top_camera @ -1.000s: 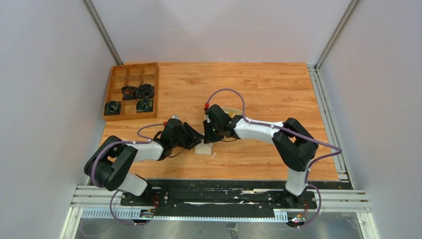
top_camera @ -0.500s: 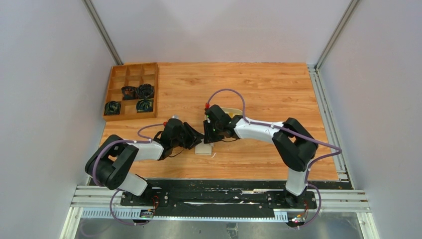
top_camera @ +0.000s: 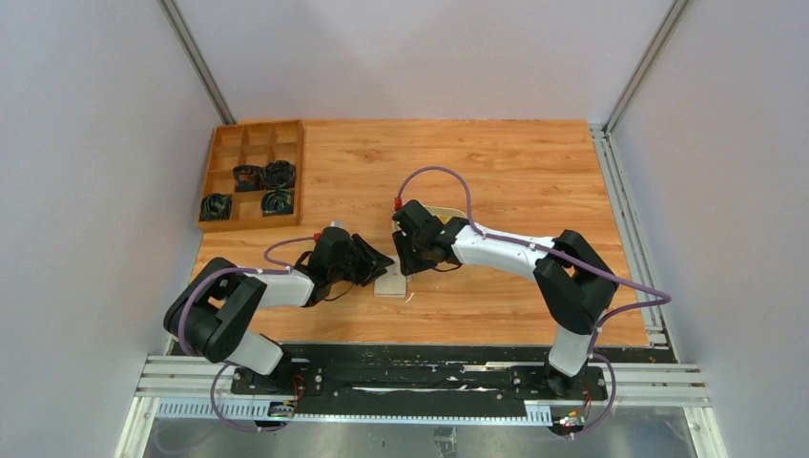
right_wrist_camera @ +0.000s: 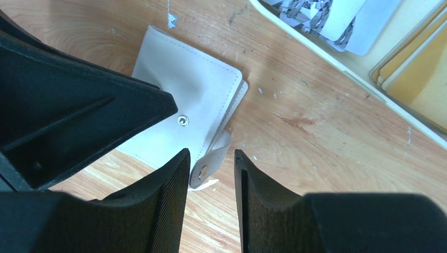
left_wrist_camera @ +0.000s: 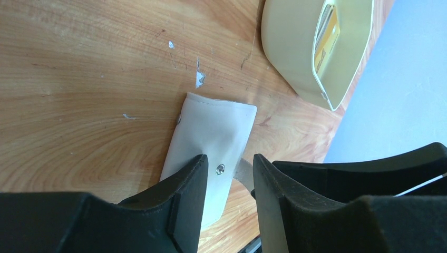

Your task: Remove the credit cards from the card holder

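Note:
The cream card holder (top_camera: 391,283) lies folded on the table between both grippers. Its snap tab (right_wrist_camera: 213,155) hangs loose off the right edge. My right gripper (right_wrist_camera: 211,158) is open, and the tab sits in the gap between its fingers, not pinched. My left gripper (left_wrist_camera: 229,166) is open too; one finger (left_wrist_camera: 184,190) lies over the card holder (left_wrist_camera: 211,132) beside its snap stud. Yellow credit cards (right_wrist_camera: 416,68) and a whitish printed one (right_wrist_camera: 327,16) lie in the cream tray. Whether any cards are inside the holder cannot be seen.
The oval cream tray (top_camera: 446,211) sits just behind the right gripper, partly hidden by the arm. A wooden compartment box (top_camera: 251,174) holding dark coiled items stands at the far left corner. Small white flecks dot the wood near the holder.
The right gripper's jaws have spread apart and the snap tab is now loose between them. The right arm shifted slightly right. The left arm has stayed put.

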Available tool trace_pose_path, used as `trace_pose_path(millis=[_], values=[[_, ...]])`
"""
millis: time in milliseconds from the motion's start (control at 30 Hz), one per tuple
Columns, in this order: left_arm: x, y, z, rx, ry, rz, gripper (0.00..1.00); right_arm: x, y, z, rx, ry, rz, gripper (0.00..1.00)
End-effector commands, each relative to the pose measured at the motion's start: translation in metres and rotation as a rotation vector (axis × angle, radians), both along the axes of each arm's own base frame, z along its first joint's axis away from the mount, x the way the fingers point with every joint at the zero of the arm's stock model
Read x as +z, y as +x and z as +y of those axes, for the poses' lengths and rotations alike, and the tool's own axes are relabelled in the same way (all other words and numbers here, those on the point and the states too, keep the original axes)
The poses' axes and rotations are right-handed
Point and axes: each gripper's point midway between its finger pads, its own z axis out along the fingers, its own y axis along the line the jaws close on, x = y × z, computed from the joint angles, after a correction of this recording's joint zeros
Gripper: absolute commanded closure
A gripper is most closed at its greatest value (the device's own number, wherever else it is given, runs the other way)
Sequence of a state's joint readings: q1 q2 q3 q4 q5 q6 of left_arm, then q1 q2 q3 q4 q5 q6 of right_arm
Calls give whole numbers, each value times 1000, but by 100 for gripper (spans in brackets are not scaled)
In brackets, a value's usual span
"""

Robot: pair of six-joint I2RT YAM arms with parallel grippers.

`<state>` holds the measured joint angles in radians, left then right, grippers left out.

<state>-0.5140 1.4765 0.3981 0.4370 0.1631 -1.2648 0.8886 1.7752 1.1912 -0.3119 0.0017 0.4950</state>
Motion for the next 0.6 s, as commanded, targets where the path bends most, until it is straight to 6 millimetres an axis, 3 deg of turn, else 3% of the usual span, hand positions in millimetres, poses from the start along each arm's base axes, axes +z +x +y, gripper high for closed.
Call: trace_pose_path(millis=[0,200,567], values=[[-35,-16,17,14,116,88,54,9,1,-11,4,-77,-38,61],[-35,-17,16,13,116,88,54,9,-2,-21,-16,-100,-44,67],[-35,-18,13,2,116,90,54,15,-5,-19,-9,-64,-44,81]])
